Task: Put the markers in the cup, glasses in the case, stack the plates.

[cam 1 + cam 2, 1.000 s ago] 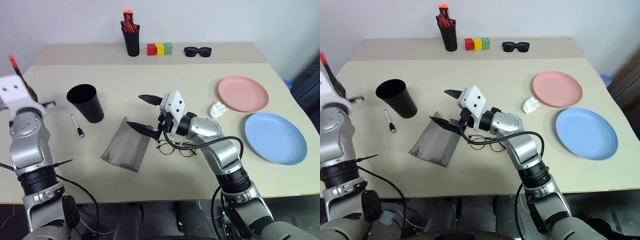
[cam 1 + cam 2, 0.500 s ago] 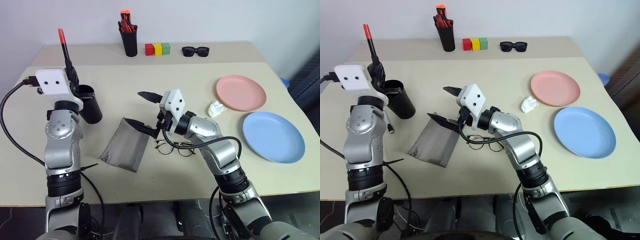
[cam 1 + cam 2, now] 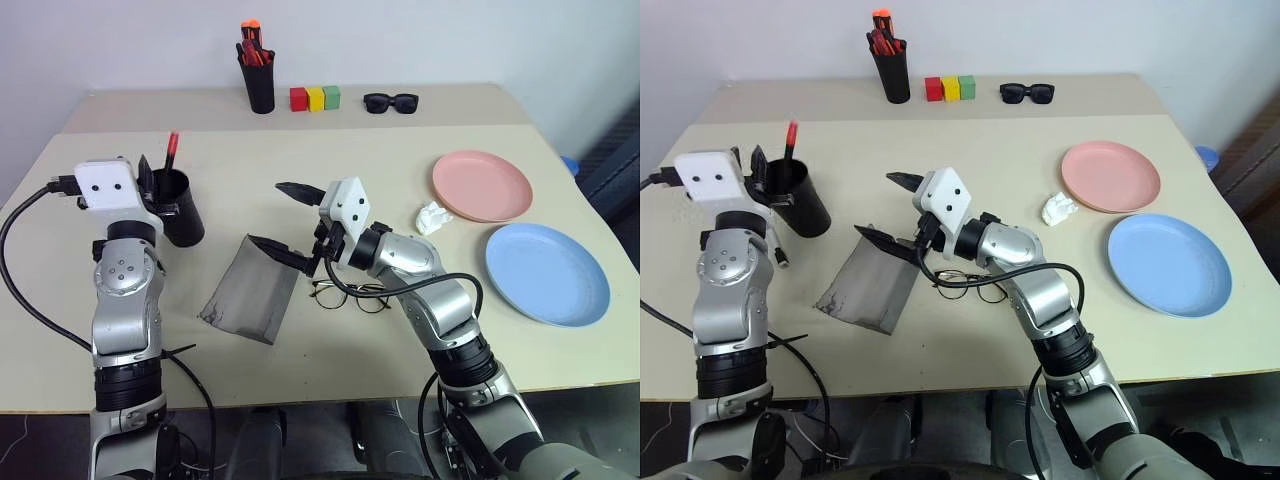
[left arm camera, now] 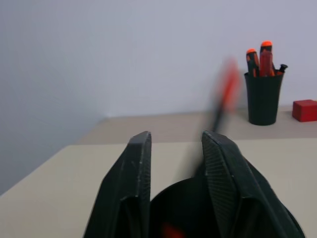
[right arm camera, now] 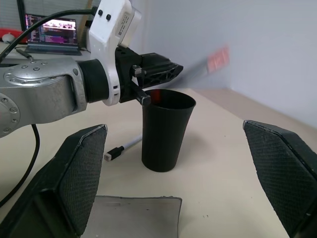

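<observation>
The black cup [image 3: 185,215] stands at the left of the table. A black marker with a red cap [image 3: 172,143] leans in it, cap up, blurred in both wrist views. My left gripper [image 4: 176,140] sits at the cup's rim, open, nothing between its fingers. The white marker [image 5: 121,147] lies on the table beside the cup. My right gripper [image 3: 278,218] hangs wide open over the far end of the grey case [image 3: 250,292]. The wire-frame glasses [image 3: 350,295] lie just right of the case, under my right forearm. The pink plate [image 3: 483,186] and blue plate [image 3: 548,275] lie apart at the right.
At the back stand a slim pen cup with red-orange pens [image 3: 261,82], three coloured blocks [image 3: 318,97] and black sunglasses [image 3: 394,101]. A crumpled white scrap [image 3: 432,216] lies left of the pink plate.
My left arm swung right to the cup. Its fingers parted, and the red-capped marker went from upright in the grip to leaning in the cup. The right arm stayed still.
</observation>
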{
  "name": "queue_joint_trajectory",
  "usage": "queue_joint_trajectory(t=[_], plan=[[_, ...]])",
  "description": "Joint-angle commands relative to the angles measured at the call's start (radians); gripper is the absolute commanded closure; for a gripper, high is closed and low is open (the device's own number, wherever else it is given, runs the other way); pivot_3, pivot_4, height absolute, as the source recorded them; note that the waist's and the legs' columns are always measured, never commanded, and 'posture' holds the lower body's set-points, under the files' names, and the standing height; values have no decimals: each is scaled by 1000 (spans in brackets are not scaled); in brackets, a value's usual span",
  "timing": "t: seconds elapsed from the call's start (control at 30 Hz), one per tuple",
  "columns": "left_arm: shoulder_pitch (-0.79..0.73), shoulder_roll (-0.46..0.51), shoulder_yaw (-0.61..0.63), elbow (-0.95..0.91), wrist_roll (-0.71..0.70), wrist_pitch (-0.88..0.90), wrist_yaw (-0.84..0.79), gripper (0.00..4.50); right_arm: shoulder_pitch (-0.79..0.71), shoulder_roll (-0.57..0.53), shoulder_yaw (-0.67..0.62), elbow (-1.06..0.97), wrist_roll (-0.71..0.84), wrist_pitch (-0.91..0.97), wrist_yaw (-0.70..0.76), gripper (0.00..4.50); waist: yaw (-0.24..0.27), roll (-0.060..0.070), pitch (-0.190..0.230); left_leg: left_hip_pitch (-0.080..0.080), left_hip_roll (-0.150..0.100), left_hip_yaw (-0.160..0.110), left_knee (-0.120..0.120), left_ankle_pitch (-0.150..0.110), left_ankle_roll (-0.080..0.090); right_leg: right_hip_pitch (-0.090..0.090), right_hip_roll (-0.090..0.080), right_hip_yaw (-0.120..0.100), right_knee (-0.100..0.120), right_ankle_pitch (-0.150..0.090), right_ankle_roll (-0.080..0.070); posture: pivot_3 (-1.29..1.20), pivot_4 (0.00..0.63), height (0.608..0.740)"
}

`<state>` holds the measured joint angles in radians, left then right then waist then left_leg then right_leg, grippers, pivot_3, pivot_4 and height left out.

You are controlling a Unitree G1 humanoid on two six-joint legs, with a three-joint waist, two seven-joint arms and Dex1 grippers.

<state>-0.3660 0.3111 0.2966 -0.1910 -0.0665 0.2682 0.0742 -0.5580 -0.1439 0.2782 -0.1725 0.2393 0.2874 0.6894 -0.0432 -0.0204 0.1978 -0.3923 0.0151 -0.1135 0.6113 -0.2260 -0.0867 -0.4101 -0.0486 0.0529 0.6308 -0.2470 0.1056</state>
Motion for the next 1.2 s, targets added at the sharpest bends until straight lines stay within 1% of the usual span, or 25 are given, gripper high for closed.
queue_joint_trajectory(t=[0.03, 0.2, 0.33, 0.43, 0.53, 0.57, 0.6, 0.63, 0.73, 0.87, 1.0, 1.1, 1.13, 1.2], plan=[[0, -5, 6, -33, 10, -27, 9, 3185, -13, 9, -2, -26, 9, -18, 1, 0, 0, 0, 0, 0, 0, 0, 0, 0, 0, 0, 0, 0, 0, 0, 0, 0, 150, 740], [-6, -26, 33, -41, -8, -43, 28, 3185, -10, 8, -3, -31, 9, -16, 1, 0, 0, 0, 0, 0, 0, 0, 0, 0, 0, 0, 0, 0, 0, 0, 0, 0, 150, 740], [-34, -43, 179, -83, -11, -39, 175, 3185, -7, 4, -3, -35, 8, -12, 0, 0, -2, 0, 0, 0, 0, 0, 0, 0, 0, 0, 0, 0, 0, 0, 0, 0, 150, 740], [-22, -37, 239, -106, -15, 65, 223, 2348, -6, 2, -4, -35, 9, -13, 1, 0, -1, 0, 0, 0, 0, 0, 0, 0, 0, 0, 0, 0, 0, 0, 0, 0, 150, 740], [6, -36, 276, -136, -47, 207, 220, 944, -5, 0, -4, -35, 11, -12, 3, 0, 1, 0, 0, 0, 0, 0, 0, 0, 0, 0, 0, 0, 0, 0, 0, 0, 150, 740], [22, -37, 272, -146, -69, 293, 203, 386, -5, 0, -4, -35, 11, -12, 4, 0, 1, 0, 0, 0, 0, 0, 1, 0, 0, 1, 0, 0, 0, 0, 0, 0, 150, 740], [37, -37, 263, -157, -85, 376, 186, 26, -5, 1, -3, -34, 12, -12, 4, 0, 1, 0, 0, 0, 0, 0, 1, 0, 0, 1, 0, 0, 0, 0, 0, 0, 150, 740], [59, -26, 234, -168, -93, 468, 160, 26, -6, 2, -2, -32, 12, -13, 5, 0, 1, 0, 0, 0, 0, 0, 1, 0, 0, 1, 0, 0, 0, 0, 0, 0, 150, 740], [84, -14, 164, -178, -109, 652, 113, 26, -9, 6, 2, -26, 13, -16, 11, 0, -1, 0, 0, 0, 0, -1, 1, 0, 0, 1, 0, 0, 0, 0, 0, 0, 150, 740], [46, -53, 188, -164, -137, 793, 126, 26, -11, 8, 4, -22, 9, -19, 13, 0, -2, 0, 0, 0, 0, -1, 1, 0, 0, 1, 0, 0, 0, 0, 0, 0, 150, 740], [-8, -61, 183, -120, -132, 918, 133, 26, -10, 9, 5, -22, 6, -19, 11, 0, -2, 0, 0, 1, 0, -1, 0, 0, 0, 1, 1, 0, 1, 0, 0, 0, 150, 740], [-50, -75, 208, -88, -131, 981, 143, 26, -7, 10, 6, -26, 4, -18, 8, 0, -1, 0, 0, 1, 0, -1, 0, 0, 0, 1, 1, 0, 0, 0, 0, 0, 150, 740], [-60, -77, 216, -81, -129, 988, 145, 262, -6, 10, 6, -27, 3, -18, 5, 0, -1, 0, 0, 1, 0, -1, 0, 0, 0, 1, 1, 0, 0, 0, 0, 0, 150, 740], [-75, -80, 227, -71, -117, 994, 156, 919, -4, 9, 5, -29, 1, -19, 1, 0, -2, 0, 0, 1, 0, -1, 0, 0, 0, 1, 1, 0, 0, 0, 0, 0, 150, 740]])
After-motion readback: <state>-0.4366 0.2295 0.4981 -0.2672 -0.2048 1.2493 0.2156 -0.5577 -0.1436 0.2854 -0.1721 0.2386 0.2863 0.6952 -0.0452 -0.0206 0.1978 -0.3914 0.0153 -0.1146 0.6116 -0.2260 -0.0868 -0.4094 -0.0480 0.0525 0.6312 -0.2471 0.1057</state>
